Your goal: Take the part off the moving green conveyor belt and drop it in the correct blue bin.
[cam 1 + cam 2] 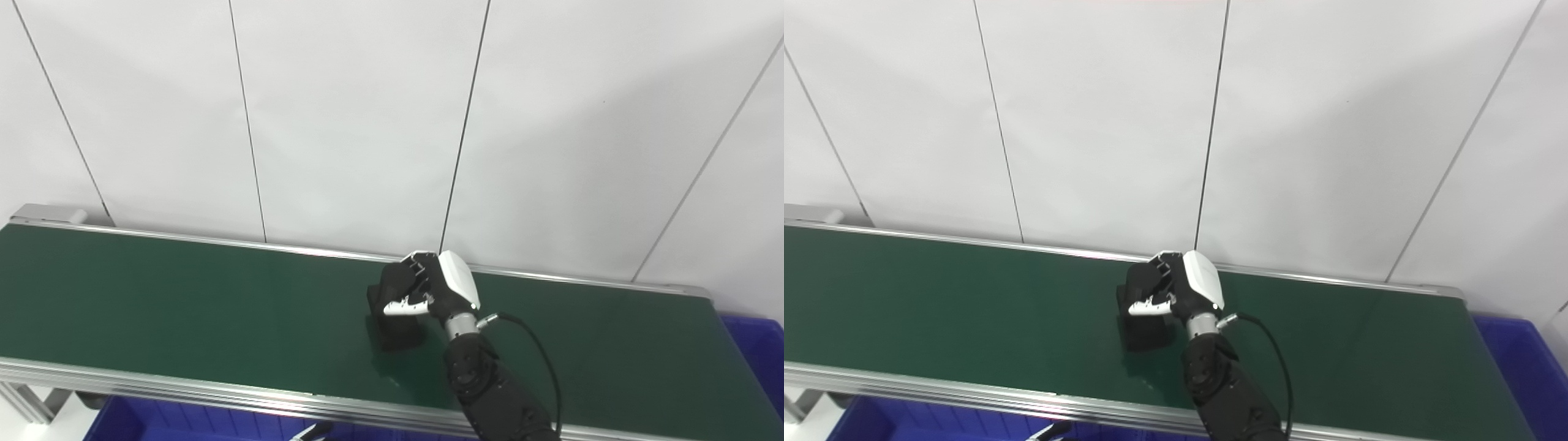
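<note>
Dark green belt runs L to R w/ a silver rail along the near edge, white wall panels behind. Mid-belt, the right hand is curled over a black part, fingers wrapped across its top and far side, thumb pressed to the near face. Looks clamped on it, though the part's base seems to sit on or barely off the belt; can't tell which, since black on dark green hides the gap.

Step in hand, I'd say: secure the grasp & lift. To do it well, keep the squeeze even, lift straight up so the moving belt doesn't drag the base sideways and twist it out of the hold, then carry low and steady.

Left hand: only a pale sliver at the bottom edge, prob. its fingertips; apart or together, can't tell.

Containers: a blue bin below the near rail at lower left, another blue bin off the belt's right end. Only bare blue walls show; insides mostly hidden, contents unknown. Which one is correct, nothing here says.
</note>
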`<state>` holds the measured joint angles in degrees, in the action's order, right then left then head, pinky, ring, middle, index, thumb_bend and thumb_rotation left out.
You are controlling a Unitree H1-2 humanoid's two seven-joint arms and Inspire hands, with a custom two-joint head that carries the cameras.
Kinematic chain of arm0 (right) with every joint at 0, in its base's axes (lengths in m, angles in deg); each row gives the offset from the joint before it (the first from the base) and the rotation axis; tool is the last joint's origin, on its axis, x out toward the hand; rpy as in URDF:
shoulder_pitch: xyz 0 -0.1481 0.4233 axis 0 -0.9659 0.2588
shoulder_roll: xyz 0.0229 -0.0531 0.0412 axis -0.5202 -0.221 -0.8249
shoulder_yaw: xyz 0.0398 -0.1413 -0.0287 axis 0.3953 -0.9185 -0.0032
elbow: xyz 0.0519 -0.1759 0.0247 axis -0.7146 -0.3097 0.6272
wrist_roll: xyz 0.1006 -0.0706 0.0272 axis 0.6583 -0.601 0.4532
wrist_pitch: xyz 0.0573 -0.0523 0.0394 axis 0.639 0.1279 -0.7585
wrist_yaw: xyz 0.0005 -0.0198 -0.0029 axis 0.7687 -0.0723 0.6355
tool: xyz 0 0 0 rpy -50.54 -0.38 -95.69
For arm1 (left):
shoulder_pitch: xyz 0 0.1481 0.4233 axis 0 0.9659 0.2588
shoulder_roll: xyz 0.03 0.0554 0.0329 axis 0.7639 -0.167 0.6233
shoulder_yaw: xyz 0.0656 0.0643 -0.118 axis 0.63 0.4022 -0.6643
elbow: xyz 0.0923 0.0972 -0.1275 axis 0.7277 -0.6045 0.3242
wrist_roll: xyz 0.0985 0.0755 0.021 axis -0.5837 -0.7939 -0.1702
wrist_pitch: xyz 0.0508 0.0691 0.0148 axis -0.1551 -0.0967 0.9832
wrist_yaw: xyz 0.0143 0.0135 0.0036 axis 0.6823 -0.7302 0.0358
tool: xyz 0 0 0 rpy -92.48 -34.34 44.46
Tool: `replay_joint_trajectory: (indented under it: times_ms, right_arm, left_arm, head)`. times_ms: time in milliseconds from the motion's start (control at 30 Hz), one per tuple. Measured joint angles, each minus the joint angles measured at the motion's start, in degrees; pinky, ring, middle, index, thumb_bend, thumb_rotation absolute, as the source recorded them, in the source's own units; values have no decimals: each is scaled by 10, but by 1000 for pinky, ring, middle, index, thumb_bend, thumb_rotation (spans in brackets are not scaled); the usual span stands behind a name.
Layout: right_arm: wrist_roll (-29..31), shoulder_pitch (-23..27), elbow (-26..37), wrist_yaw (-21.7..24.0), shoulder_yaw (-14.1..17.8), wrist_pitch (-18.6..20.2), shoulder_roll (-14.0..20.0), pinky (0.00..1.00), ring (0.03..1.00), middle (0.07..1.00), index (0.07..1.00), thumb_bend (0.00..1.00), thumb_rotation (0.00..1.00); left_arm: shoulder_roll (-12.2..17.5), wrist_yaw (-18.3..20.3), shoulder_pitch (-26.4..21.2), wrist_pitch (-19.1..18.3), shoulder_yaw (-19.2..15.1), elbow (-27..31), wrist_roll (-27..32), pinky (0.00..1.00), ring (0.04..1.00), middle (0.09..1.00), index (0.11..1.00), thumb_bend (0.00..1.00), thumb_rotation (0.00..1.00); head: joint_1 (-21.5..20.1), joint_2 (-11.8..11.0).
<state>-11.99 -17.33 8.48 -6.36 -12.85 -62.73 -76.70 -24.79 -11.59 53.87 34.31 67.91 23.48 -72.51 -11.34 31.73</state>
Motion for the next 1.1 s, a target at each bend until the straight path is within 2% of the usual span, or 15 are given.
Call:
replay_joint_trajectory:
  times_ms: [100, 300, 467, 633, 900, 1000, 1033, 1100]
  right_arm:
    - [3, -11, 42, 20, 5, 1, 5, 446, 454, 496, 489, 520, 0]
    - [19, -30, 137, 56, 23, 8, 12, 425, 439, 480, 509, 519, 0]
    - [21, -45, 206, 84, 32, 42, 13, 437, 440, 481, 508, 520, 0]
    - [23, -62, 261, 101, 41, 66, 13, 402, 428, 476, 522, 518, 0]
    - [7, -107, 393, 127, 49, 114, 23, 379, 421, 477, 523, 518, 0]
    - [23, -132, 447, 135, 65, 120, 23, 387, 431, 489, 505, 519, 0]
    - [25, -141, 466, 140, 69, 122, 23, 372, 425, 488, 515, 518, 0]
    - [25, -158, 499, 148, 72, 136, 25, 359, 419, 486, 524, 517, 0]
  left_arm:
    - [0, 0, -11, 1, -1, -13, 1, 696, 770, 792, 858, 925, 762]
    - [0, 0, -32, 2, -5, -42, 2, 695, 762, 786, 856, 927, 768]
    - [0, 0, -46, 4, -10, -69, 1, 697, 766, 787, 853, 917, 770]
    - [-2, 0, -60, 4, -16, -86, 2, 705, 774, 790, 857, 881, 755]
    - [-5, 1, -72, 4, -24, -95, 2, 708, 781, 796, 858, 876, 751]
    - [-7, 2, -72, 4, -26, -96, 7, 706, 777, 793, 857, 868, 750]
    - [-7, 2, -72, 4, -27, -95, 8, 704, 775, 791, 856, 870, 747]
    - [-7, 2, -72, 4, -28, -95, 8, 704, 773, 789, 855, 871, 745]
  head:
    - [-8, -1]
    - [-16, -4]
    - [-25, -7]
    - [-36, -8]
    - [-46, 6]
    - [-55, 24]
    - [-62, 36]
    - [-62, 36]
